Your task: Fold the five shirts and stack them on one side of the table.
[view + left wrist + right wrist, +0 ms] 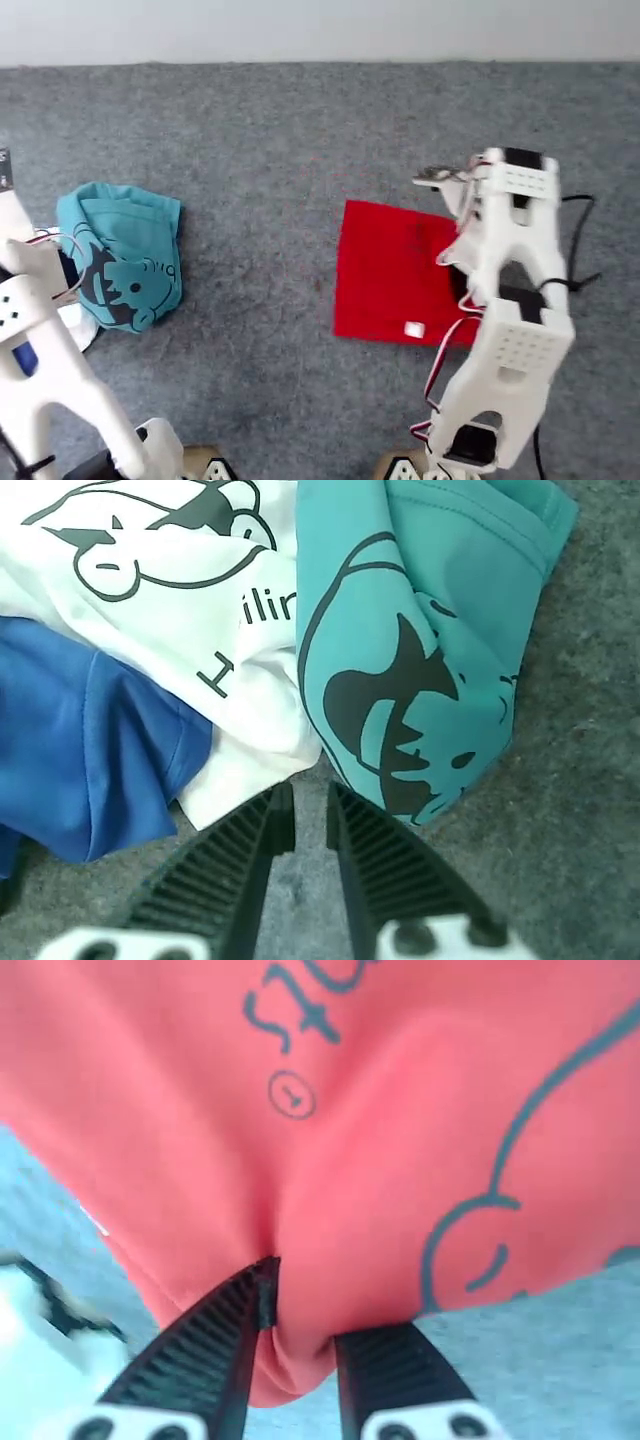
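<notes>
Red shirt (390,275) with thin dark lines, teal shirt (125,255) with black cartoon face, white shirt (250,720) with black drawing, plain blue shirt (80,740), grey table (260,150)

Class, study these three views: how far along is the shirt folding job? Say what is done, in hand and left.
Done: the red shirt lies as a flat rectangle. In hand: the right gripper pinches a fold of it. Left: the teal shirt, white shirt and blue shirt lie crumpled in a heap by the left gripper, which holds nothing; none looks folded or stacked.
</notes>
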`<action>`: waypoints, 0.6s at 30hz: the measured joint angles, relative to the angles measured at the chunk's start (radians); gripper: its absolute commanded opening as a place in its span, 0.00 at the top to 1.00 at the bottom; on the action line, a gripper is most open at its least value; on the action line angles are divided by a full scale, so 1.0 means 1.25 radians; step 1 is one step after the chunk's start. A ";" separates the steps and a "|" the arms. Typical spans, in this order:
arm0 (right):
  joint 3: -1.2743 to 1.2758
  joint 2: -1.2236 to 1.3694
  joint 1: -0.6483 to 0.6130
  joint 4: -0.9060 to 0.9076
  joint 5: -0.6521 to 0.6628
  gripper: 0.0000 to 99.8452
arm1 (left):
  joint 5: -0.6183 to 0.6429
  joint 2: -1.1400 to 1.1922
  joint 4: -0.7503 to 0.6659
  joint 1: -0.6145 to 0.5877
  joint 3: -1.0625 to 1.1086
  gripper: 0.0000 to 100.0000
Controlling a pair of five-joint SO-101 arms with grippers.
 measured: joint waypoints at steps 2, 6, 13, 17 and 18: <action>-0.029 0.007 0.023 -0.015 0.097 0.99 | 0.000 0.000 0.021 0.000 -0.029 0.93; -0.146 0.093 0.028 -0.103 0.189 0.99 | 0.000 0.000 0.074 0.021 -0.090 0.93; -0.371 0.212 0.016 -0.160 0.200 0.93 | 0.000 -0.041 0.113 0.108 -0.137 0.93; -0.460 0.218 0.012 -0.131 0.066 0.71 | 0.000 -0.093 0.113 0.125 -0.137 0.93; -0.480 0.218 0.012 -0.122 0.012 0.67 | 0.000 -0.103 0.113 0.125 -0.137 0.93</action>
